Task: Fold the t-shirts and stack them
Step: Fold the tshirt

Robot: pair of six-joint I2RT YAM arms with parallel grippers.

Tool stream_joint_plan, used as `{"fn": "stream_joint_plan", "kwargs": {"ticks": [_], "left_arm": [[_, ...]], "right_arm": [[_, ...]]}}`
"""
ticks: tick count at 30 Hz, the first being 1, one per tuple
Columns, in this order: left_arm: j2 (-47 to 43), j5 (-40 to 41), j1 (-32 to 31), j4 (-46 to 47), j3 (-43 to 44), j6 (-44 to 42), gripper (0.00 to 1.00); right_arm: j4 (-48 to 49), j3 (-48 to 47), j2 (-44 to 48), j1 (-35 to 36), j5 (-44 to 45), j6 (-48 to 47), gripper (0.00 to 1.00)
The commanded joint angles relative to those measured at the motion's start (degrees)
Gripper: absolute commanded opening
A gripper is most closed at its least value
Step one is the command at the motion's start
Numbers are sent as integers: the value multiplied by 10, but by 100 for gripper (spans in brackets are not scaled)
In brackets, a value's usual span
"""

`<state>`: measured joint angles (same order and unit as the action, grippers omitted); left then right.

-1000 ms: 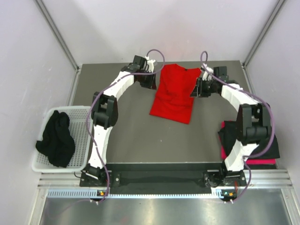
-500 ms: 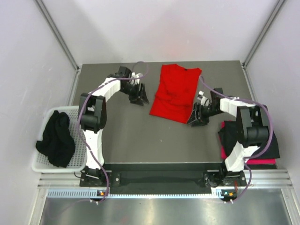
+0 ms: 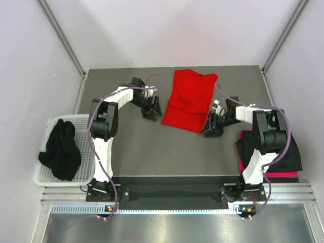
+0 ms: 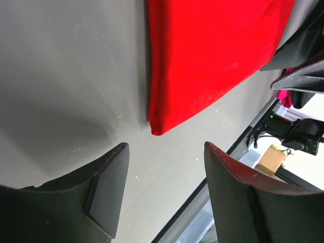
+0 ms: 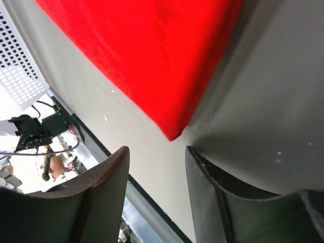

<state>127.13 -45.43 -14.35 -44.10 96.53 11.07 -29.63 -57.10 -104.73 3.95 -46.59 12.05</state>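
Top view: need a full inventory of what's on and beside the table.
red t-shirt: 1, bright red, flat at table's far centre
black t-shirt: 1, black, bunched in the basket
black pile: count unclear, black, table's right edge
pinkish-red t-shirt: 1, under the black pile
basket: 1, white mesh, left of table
table: 1, dark grey
left hand: open, at red shirt's near-left corner
right hand: open, at its near-right corner

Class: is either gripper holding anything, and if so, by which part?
Nothing is held. The left gripper and right gripper both stand open, each just short of a near corner of the red t-shirt.
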Motion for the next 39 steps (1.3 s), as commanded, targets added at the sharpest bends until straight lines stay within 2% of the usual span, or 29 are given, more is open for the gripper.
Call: {"fn": "stream_joint_plan", "kwargs": {"ticks": [1, 17, 20, 21, 22, 23, 24, 25, 27, 29, 30, 31, 33, 39], "left_arm": [[7, -19, 0, -16, -3, -6, 65], [59, -31, -25, -37, 17, -11, 61], [67, -27, -30, -35, 23, -10, 54], [70, -26, -30, -36, 25, -9, 46], [73, -25, -30, -37, 27, -8, 42], [75, -25, -30, -37, 30, -9, 39], [77, -24, -30, -37, 33, -8, 36], [79, -25, -29, -33, 33, -4, 25], [80, -24, -29, -28, 32, 4, 19], [81, -24, -29, -21, 31, 9, 6], [80, -24, -29, -20, 30, 10, 4], [75, -24, -29, -19, 28, 10, 0], [66, -25, -28, -12, 23, 11, 0], [4, -23, -23, 10, -7, 11, 0]], "right_arm": [[14, -18, -13, -7, -5, 3, 48], [26, -35, -51, -4, -2, 14, 43], [27, -35, -58, -3, -2, 15, 39], [28, -35, -60, -3, -2, 18, 38], [32, -36, -63, -3, -3, 19, 35], [32, -37, -64, -3, -2, 20, 28], [33, -37, -65, -3, 2, 23, 26], [36, -37, -68, -3, 6, 24, 25], [38, -41, -74, -3, 7, 27, 21], [38, -49, -79, -4, 7, 26, 15], [38, -51, -79, -3, 7, 23, 13], [35, -58, -79, -4, 7, 22, 6], [30, -65, -76, -4, 7, 10, 0], [14, -71, -33, -5, 10, -4, 0]]}}
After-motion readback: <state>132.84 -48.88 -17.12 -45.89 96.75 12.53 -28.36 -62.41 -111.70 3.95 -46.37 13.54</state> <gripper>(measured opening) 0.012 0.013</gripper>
